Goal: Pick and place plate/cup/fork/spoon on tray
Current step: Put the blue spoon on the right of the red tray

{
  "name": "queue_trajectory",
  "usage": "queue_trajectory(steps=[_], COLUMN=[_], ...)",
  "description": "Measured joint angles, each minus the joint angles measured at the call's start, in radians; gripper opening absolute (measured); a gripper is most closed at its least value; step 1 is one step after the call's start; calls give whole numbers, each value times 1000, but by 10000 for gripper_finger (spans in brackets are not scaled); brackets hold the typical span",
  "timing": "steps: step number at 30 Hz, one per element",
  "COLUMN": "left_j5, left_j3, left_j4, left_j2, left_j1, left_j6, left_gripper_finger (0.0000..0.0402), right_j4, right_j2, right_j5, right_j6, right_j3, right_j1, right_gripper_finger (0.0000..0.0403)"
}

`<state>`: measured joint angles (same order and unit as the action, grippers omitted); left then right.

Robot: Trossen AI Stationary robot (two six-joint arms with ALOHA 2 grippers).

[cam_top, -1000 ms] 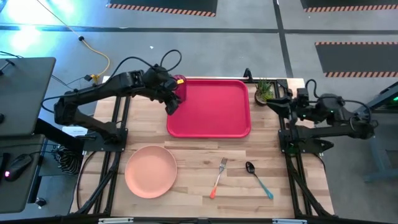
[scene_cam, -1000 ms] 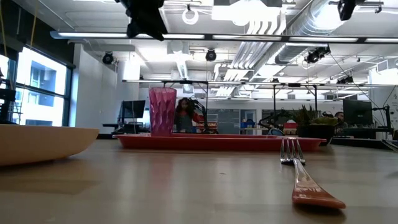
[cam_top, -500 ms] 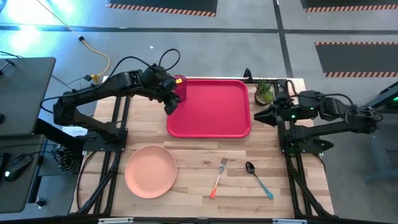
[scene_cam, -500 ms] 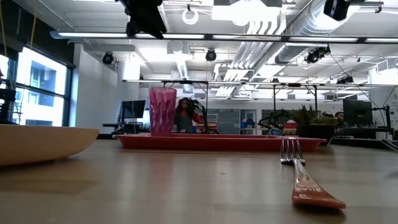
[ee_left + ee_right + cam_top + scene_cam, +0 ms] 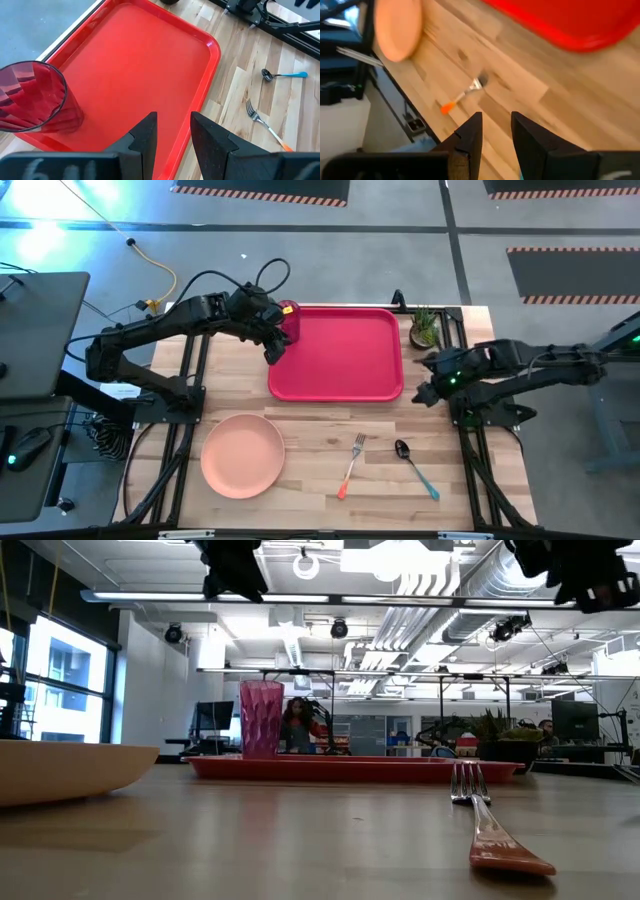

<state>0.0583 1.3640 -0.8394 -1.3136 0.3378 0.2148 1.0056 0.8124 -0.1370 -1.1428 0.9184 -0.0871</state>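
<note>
Change since earlier: right gripper (image 5: 420, 393) has swung away from the potted plant (image 5: 424, 328) toward the front of the worktop (image 5: 320, 430) and now hangs just off the tray's right edge; the left arm has stayed put.
Right gripper: raised above the worktop, fingers (image 5: 470, 135) slightly apart with a narrow gap, holding nothing; its wrist view looks across bare wood toward the fork and plate.
Left gripper (image 5: 274, 350): hovers over the tray's left edge, just beside the cup; fingers (image 5: 145, 135) a little apart, empty.
Tray (image 5: 345, 380): red, flat on the far middle of the worktop.
Cup (image 5: 289, 313): dark-pink ribbed tumbler, upright inside the tray's far left corner.
Plate (image 5: 242, 455): salmon-pink, on the wood at the near left, well apart from the tray.
Fork (image 5: 350, 466): orange-red handle, lying on the wood in front of the tray, tines pointing toward the tray.
Spoon (image 5: 415, 468): light-blue handle, just right of the fork, bowl toward the tray.
Potted plant: small and green, at the far right corner of the worktop, beside the tray.
Background: a person (image 5: 297, 726) shows far behind the tray in the low view.
</note>
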Motion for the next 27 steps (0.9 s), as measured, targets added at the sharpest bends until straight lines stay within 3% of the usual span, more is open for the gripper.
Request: queue_trajectory(steps=[14,27], left_j5=[-20,-22], left_j3=[0,0], left_j4=[0,0], left_j2=[-1,-1], left_j1=[0,0], left_j6=[-3,-3], left_gripper_finger=[108,108], right_j4=[0,3], right_j2=[151,290], right_j5=[6,-14], right_j6=[-247,-323], right_j3=[0,0], right_j1=[-236,-390], right_gripper_finger=[94,94])
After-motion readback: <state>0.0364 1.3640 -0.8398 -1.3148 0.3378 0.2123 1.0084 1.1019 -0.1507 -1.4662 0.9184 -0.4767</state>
